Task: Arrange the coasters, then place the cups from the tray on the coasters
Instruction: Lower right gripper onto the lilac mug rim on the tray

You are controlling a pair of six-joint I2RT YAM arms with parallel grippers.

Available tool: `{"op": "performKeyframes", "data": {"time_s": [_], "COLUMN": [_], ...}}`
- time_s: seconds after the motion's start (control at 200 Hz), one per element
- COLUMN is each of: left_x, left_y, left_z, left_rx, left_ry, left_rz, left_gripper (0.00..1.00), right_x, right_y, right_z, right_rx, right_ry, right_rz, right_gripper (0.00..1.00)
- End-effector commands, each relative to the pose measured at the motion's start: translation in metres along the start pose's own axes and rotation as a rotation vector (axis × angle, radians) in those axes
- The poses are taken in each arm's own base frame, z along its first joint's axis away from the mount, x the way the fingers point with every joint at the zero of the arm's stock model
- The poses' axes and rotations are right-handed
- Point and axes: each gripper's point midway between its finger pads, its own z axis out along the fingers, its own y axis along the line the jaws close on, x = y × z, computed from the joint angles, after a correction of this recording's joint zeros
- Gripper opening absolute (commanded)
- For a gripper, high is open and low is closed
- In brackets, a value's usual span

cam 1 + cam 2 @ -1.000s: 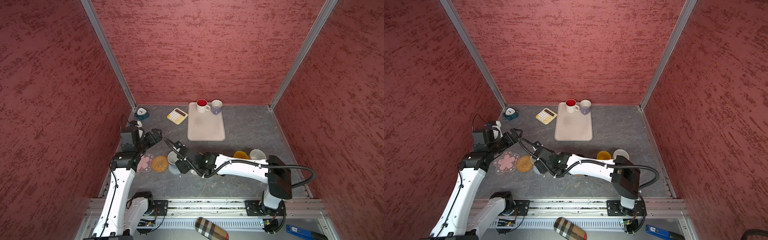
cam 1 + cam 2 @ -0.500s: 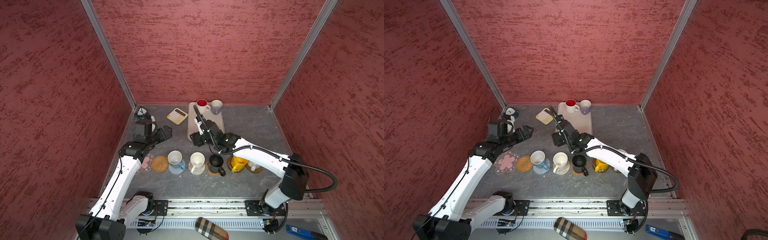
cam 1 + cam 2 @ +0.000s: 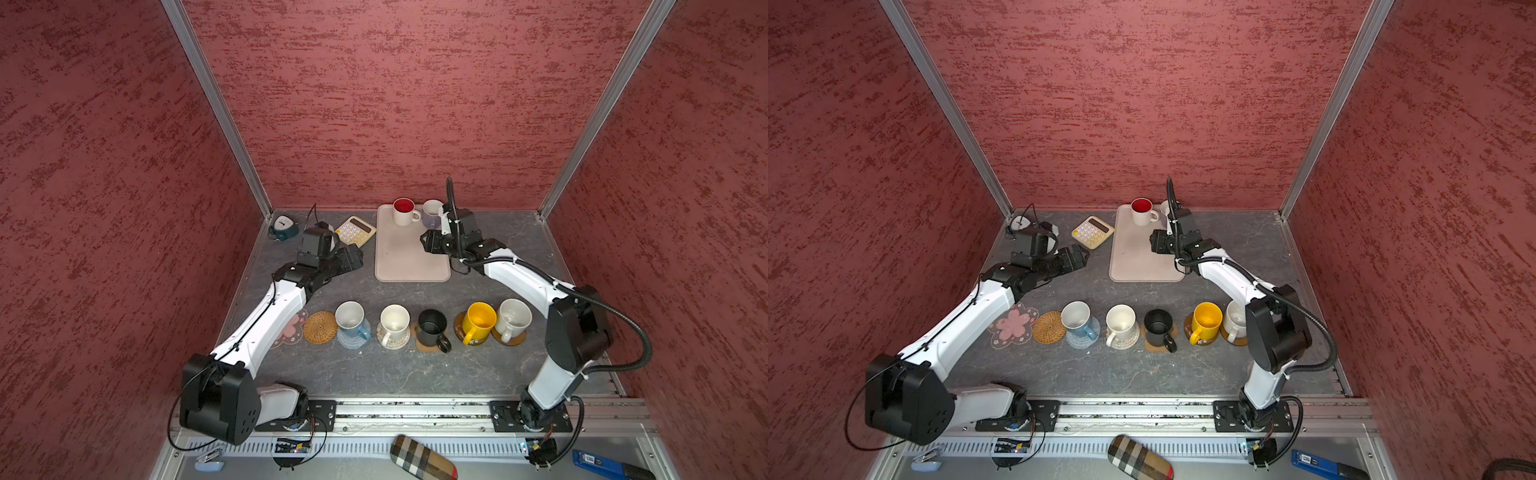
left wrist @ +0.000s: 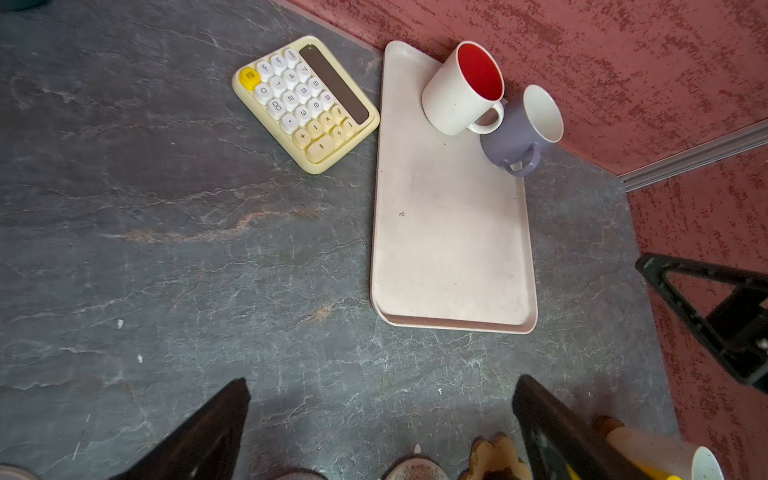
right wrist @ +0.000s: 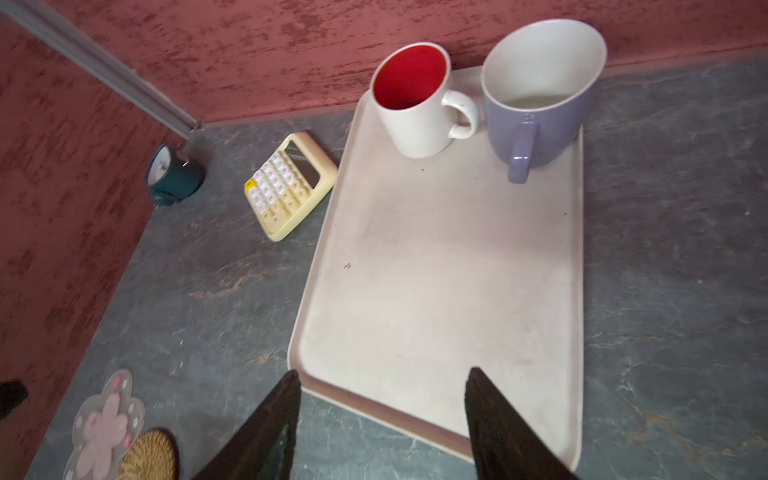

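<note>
The beige tray [image 3: 411, 262] lies at the back and holds two cups, a white one with a red inside [image 3: 404, 211] and a lavender one [image 5: 536, 104]. Nearer the front, blue [image 3: 351, 318], cream [image 3: 394, 322], black [image 3: 432, 326], yellow [image 3: 480, 322] and white [image 3: 513, 320] cups each stand on a coaster. The woven tan coaster [image 3: 320, 327] and the pink flower coaster [image 3: 1013, 326] are bare. My right gripper [image 5: 383, 372] hangs open over the tray's near right part, short of the lavender cup. My left gripper [image 4: 380, 384] is open over bare table left of the tray.
A yellow calculator [image 3: 354, 230] lies just left of the tray, with a small teal clock [image 3: 283, 226] in the back left corner. Red walls close three sides. A plaid case [image 3: 424, 457] and a blue tool [image 3: 598, 461] lie in front of the rail.
My right arm has swung from the row of cups back to the tray's right side, its jaws narrowing a little. My left gripper has moved from the flower coaster toward the tray's left edge.
</note>
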Motion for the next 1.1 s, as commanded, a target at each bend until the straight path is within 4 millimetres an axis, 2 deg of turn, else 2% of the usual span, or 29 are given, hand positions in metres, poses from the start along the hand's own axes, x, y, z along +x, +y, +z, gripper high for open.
{"op": "performKeyframes", "data": {"time_s": [0.0, 0.135, 0.466, 0.711, 0.847, 1.097], "left_x": [-0.025, -0.025, -0.023, -0.022, -0.024, -0.029], "left_y": [-0.024, -0.027, -0.019, -0.017, -0.018, -0.019], "left_z": [-0.001, 0.007, 0.042, 0.052, 0.053, 0.049], "left_rx": [0.048, 0.041, 0.004, 0.009, 0.012, -0.003], "left_ry": [-0.089, -0.09, -0.09, -0.104, -0.111, -0.118], "left_rz": [0.043, 0.075, 0.1, 0.095, 0.1, 0.122], "left_gripper": [1.0, 0.99, 1.0, 0.99, 1.0, 0.99], "right_x": [-0.026, -0.039, -0.072, -0.079, -0.082, -0.08], "right_y": [-0.019, -0.049, -0.092, -0.106, -0.113, -0.124], "right_z": [0.018, 0.047, 0.103, 0.134, 0.143, 0.157], "right_rx": [0.046, 0.138, 0.268, 0.309, 0.325, 0.331], "right_ry": [-0.053, -0.048, -0.076, -0.072, -0.08, -0.081], "right_rz": [0.031, 0.041, 0.011, -0.012, -0.013, 0.002], "right_gripper": [0.6, 0.58, 0.57, 0.54, 0.54, 0.47]}}
